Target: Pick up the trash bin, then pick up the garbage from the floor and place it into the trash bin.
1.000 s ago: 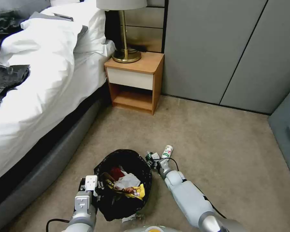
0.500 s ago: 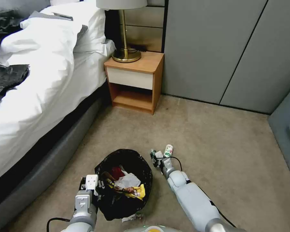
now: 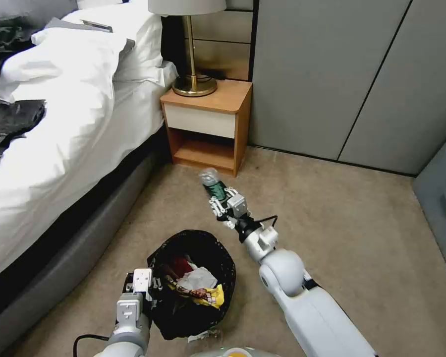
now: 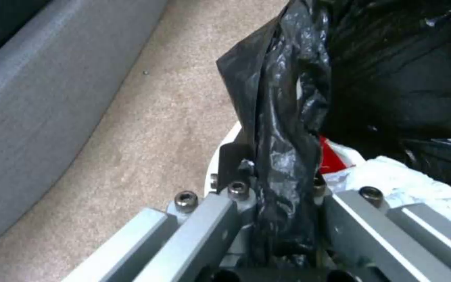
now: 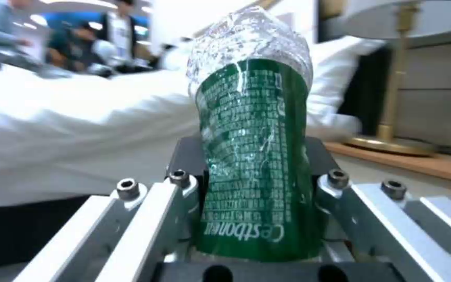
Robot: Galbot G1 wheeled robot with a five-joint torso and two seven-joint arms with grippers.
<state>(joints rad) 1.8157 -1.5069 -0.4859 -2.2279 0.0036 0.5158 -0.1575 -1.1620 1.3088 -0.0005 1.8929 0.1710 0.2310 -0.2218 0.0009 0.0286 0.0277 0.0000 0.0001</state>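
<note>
1. Nearest the robot, the left hand (image 3: 142,286) was clenched on the left rim of the trash bin (image 3: 159,317), pinching the crinkled black bag (image 4: 283,117) folded over its white plastic edge.
2. The round bin sat on the beige carpet (image 3: 332,223) beside the bed (image 3: 59,148). Inside lay a white tissue (image 3: 197,278), a glossy yellow wrapper (image 3: 208,296) and a red packet (image 3: 179,265).
3. Just beyond the bin's far rim, the right hand (image 3: 222,202) was raised off the floor, grasping a thin clear plastic bottle (image 3: 212,183) with a green printed label. The bottle looked dented and crackled, so it would likely give under a squeeze.
4. The step in hand appeared to be carrying this bottle to the bin. The next move would call for bringing the right hand back over the bin's open mouth and letting go there.
5. Farther off stood a wooden bedside table (image 3: 208,126) bearing a brass lamp (image 3: 193,82), against smooth grey wall panels (image 3: 342,74).
</note>
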